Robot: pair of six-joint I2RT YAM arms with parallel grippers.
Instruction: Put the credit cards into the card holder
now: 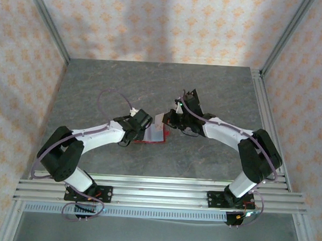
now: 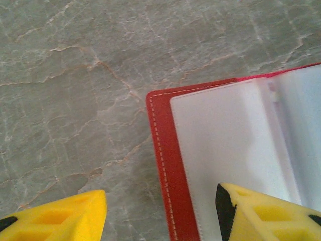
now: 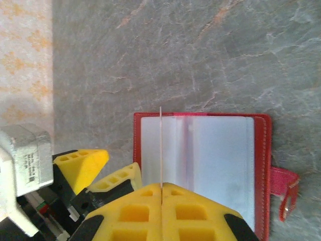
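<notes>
The red card holder (image 3: pixel 220 165) lies open on the grey marbled table (image 3: pixel 175 50), pale pockets facing up. The right gripper (image 3: pixel 161 187) has its fingers pressed together, pinching a credit card (image 3: pixel 160 145) seen edge-on over the holder's left pocket. The left gripper (image 2: pixel 160 201) has its fingers spread across the holder's red edge, one over the pocket and one over bare table.

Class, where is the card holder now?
In the top view the card holder lies open at the table's centre, the left gripper bracketing its left edge and the right gripper holding a credit card above it.
</notes>
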